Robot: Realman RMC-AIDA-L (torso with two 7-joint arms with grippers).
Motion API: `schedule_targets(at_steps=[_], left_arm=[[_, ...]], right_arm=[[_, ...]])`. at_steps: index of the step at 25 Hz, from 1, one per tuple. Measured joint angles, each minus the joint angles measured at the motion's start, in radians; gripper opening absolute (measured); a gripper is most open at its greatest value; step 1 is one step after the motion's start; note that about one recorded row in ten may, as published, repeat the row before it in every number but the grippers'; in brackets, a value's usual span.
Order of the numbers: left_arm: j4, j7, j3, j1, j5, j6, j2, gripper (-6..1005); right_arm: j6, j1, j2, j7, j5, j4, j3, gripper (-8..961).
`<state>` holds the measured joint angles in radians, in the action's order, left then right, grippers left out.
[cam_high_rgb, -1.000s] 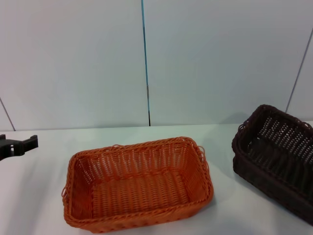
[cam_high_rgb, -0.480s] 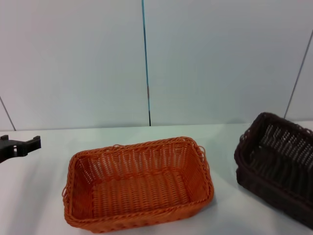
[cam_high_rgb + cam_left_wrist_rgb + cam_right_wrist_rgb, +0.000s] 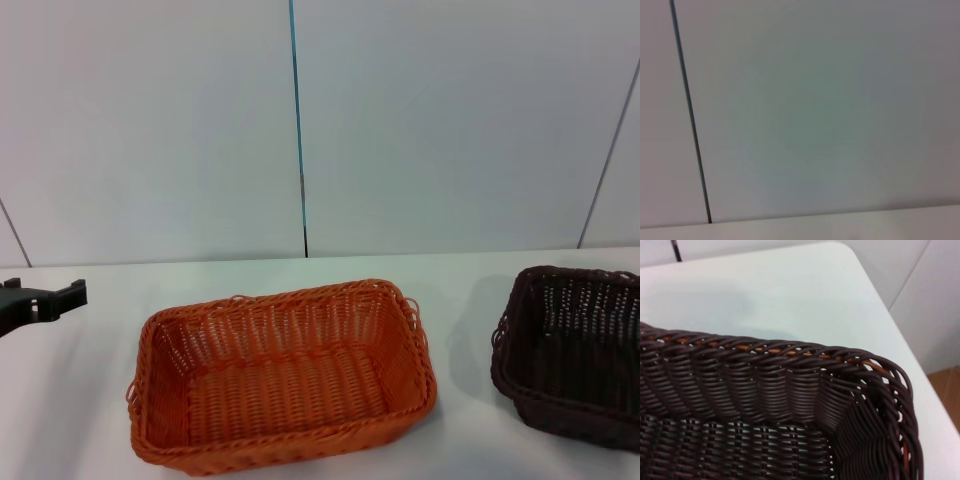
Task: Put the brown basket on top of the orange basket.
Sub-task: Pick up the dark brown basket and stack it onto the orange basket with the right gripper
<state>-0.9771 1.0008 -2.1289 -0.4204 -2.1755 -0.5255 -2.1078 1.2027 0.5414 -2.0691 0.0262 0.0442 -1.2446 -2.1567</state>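
1. Two grippers on report: my left gripper (image 3: 40,298) sits at the far left edge of the table (image 3: 300,268), apart from both baskets; whether it is open cannot be determined.
2. My right gripper is out of sight; its wrist camera looks closely into a corner of the brown basket (image 3: 790,405).
3. Brown basket (image 3: 575,350) is held by my right gripper and being swung round at the table's right side.
4. Orange basket (image 3: 280,375) stands at centre, a gap between the two.

Bare table (image 3: 460,290) between both baskets
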Motion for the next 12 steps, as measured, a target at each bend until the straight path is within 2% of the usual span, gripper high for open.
schedule_targets(at_steps=[7,12], left_arm=[[0.011,0.003,0.000,0.009,0.000,0.043,-0.002,908],[0.017,0.004,-0.033,0.028,0.007,0.065,-0.016,908]], right_arm=[[0.128,0.101,0.013,-0.024,0.050,-0.041,-0.034,153],[0.269,0.168,0.037,-0.064,0.071,-0.123,-0.077,141]])
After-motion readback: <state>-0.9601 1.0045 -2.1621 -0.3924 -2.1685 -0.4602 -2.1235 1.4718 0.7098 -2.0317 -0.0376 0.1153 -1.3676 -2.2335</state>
